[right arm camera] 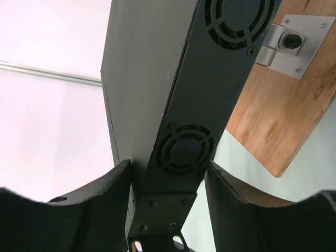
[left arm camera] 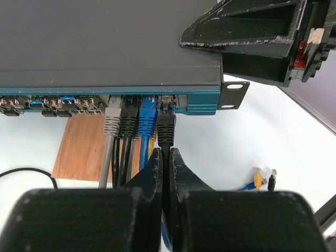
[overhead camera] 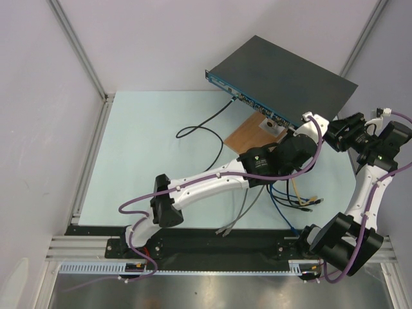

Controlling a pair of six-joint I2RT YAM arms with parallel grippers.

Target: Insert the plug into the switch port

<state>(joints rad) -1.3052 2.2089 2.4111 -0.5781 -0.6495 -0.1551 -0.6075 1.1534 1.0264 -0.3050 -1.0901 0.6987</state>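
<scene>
The switch (overhead camera: 283,72) is a flat black box, tilted, with its blue front face (left arm camera: 200,101) towards my left arm. A black plug (left arm camera: 166,125) sits with its tip in a socket at the right end of the row, beside a blue, a black and a grey plug. My left gripper (left arm camera: 166,160) is shut on the black cable just behind that plug. My right gripper (right arm camera: 168,168) is shut on the switch's right end (right arm camera: 184,152), one finger on each flat face; in the top view this gripper (overhead camera: 339,132) is at the box's right corner.
A brown wooden board (overhead camera: 248,135) with a metal bracket (right arm camera: 289,39) lies under the switch. Loose blue and yellow cables (overhead camera: 301,199) lie near the arm bases. Another black cable (overhead camera: 199,129) loops from the front face onto the pale mat.
</scene>
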